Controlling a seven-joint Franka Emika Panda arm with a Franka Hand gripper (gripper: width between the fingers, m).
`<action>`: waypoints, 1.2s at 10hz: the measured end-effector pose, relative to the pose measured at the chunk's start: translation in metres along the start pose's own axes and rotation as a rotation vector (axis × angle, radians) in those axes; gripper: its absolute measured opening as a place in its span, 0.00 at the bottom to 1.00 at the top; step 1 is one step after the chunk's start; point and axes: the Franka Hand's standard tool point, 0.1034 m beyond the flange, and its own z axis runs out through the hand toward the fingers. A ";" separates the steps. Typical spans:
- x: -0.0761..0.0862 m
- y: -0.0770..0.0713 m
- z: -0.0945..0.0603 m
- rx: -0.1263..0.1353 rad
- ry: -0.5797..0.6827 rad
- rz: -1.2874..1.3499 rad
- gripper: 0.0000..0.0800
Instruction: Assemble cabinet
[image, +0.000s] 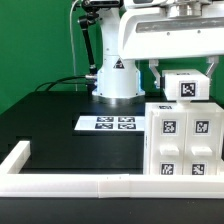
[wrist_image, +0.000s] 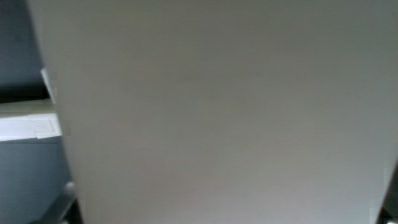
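Wrist view is blanked by a white panel face (wrist_image: 231, 110), but the gripper (image: 184, 70) is clamped on the small tagged block (image: 185, 88) over the cabinet (image: 185, 140), which sits by the border rail (image: 90, 183) at the exterior view's right; pushing blind could skew it.

In the exterior view the light is bright and even, with soft shadows. The cabinet (image: 185, 135) glares almost featureless white and only its tags stay sharp. The black table (image: 50, 125) swallows the light, showing a faint sheen. The picture is coarse. My wrist view is filled by a pale surface (wrist_image: 214, 110), dim and wholly out of focus.
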 end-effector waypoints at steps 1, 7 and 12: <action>-0.002 0.000 0.000 0.000 0.001 0.006 0.68; -0.016 -0.002 0.009 -0.002 -0.007 -0.003 0.68; -0.014 -0.001 0.015 -0.001 0.033 -0.008 0.68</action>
